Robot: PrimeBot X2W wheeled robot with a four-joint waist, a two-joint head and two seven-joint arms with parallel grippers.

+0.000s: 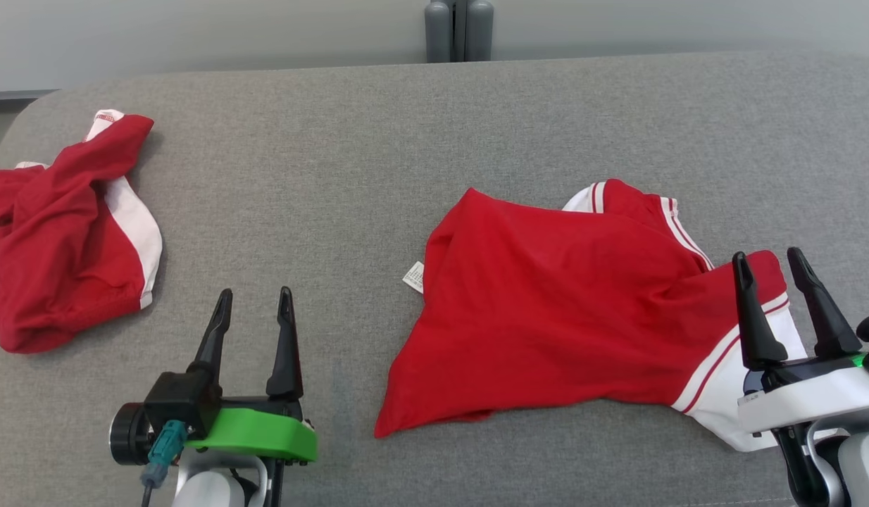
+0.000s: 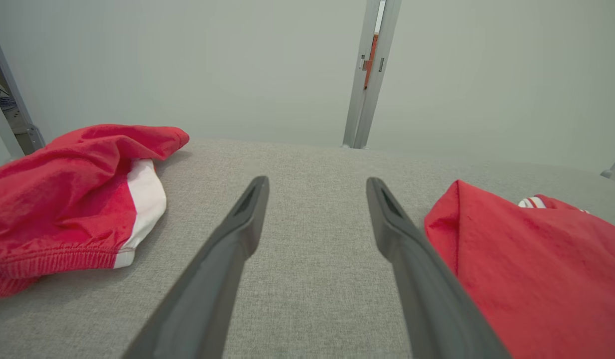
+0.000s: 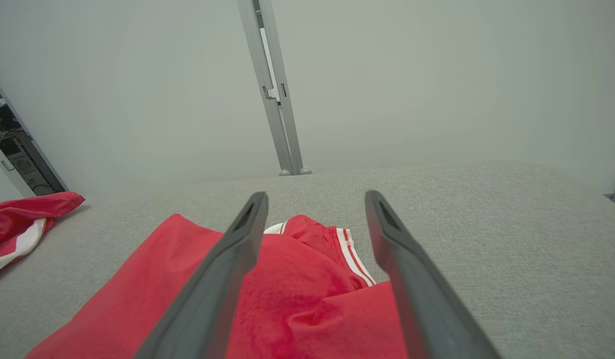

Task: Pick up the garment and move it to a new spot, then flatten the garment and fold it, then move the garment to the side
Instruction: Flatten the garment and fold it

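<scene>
Head view first: the red shirt (image 1: 561, 310) lies spread but rumpled on the grey couch (image 1: 336, 176), right of the couch's middle, white-striped trim along its far and right edges and a small white label (image 1: 413, 276) poking out at its left edge. Over at the couch's left end sits a crumpled pair of red and white shorts (image 1: 54, 239). The left gripper (image 1: 255, 294) hovers over bare couch fabric near the front edge, fingers apart, nothing between them. The right gripper (image 1: 765, 255) hangs at the couch's right front, over the shirt's white-banded sleeve, fingers spread wide and holding nothing.

Left wrist view now: the left gripper (image 2: 315, 182) stands wide open, both dark fingers pointing across plain couch (image 2: 312, 259) fabric. The shorts (image 2: 63, 199) are heaped toward the couch's left end, the shirt (image 2: 537, 269) toward its right, with neither caught in the jaws.

Right wrist view to finish: the right gripper (image 3: 315, 197) is open to its full spread, fingers reaching out above the shirt (image 3: 297, 294), which lies loose on the couch (image 3: 487, 224) beneath them. No cloth is pinched. The shorts (image 3: 18, 224) show far off at the couch's left end.
</scene>
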